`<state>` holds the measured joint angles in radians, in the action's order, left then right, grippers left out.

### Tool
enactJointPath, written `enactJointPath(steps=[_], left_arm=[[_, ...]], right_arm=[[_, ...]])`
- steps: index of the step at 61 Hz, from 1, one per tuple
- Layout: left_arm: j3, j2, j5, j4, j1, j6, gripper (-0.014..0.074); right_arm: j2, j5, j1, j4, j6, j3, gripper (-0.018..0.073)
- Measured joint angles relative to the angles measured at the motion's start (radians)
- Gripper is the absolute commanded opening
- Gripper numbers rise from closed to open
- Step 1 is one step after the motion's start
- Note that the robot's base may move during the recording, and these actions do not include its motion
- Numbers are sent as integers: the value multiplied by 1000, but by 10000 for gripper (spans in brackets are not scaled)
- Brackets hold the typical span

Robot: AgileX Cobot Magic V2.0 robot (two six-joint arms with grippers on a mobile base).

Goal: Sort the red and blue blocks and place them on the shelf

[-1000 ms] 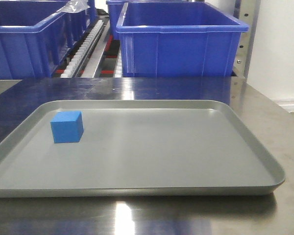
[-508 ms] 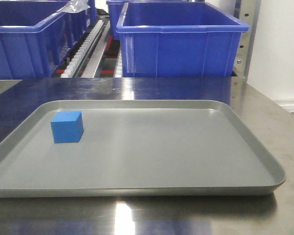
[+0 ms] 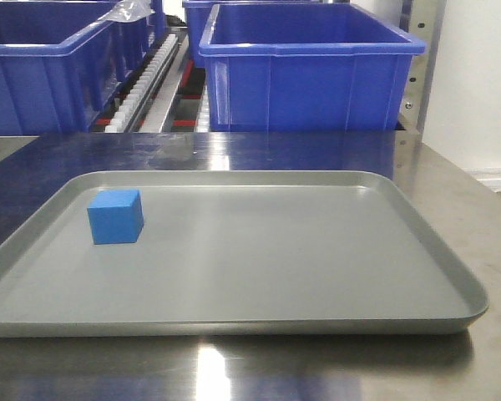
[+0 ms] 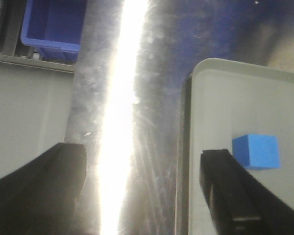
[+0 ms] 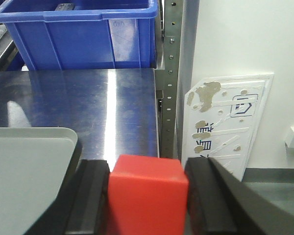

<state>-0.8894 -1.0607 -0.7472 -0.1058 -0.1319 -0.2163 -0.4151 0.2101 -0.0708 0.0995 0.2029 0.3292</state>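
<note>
The right pincer (image 5: 148, 205) is clenched on the red block (image 5: 148, 183), held square between its fingers. It is a cube, so it has no long axis. Beyond it lie the tabletop (image 5: 88, 98) and a blue bin (image 5: 78, 39). The left pincer (image 4: 137, 191) hangs released, and the blue block (image 4: 256, 151) sits flat on the tray (image 4: 220, 98) just outside one finger (image 4: 230, 196). The blue block has not shifted over the last second, so I judge it is still waiting its turn.

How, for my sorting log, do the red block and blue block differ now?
The red block is clamped in the right gripper; the blue block is ungripped. The blue block rests on the grey tray; the red block is not on it. Colours differ. Both are plain cubes.
</note>
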Motion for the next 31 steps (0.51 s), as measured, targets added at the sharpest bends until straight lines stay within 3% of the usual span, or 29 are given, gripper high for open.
enactJointPath(steps=[31], left_arm=[[-153,-279,27,-2,-268,-17,536]], right_arm=[[0,0,0,0,0,0,49]])
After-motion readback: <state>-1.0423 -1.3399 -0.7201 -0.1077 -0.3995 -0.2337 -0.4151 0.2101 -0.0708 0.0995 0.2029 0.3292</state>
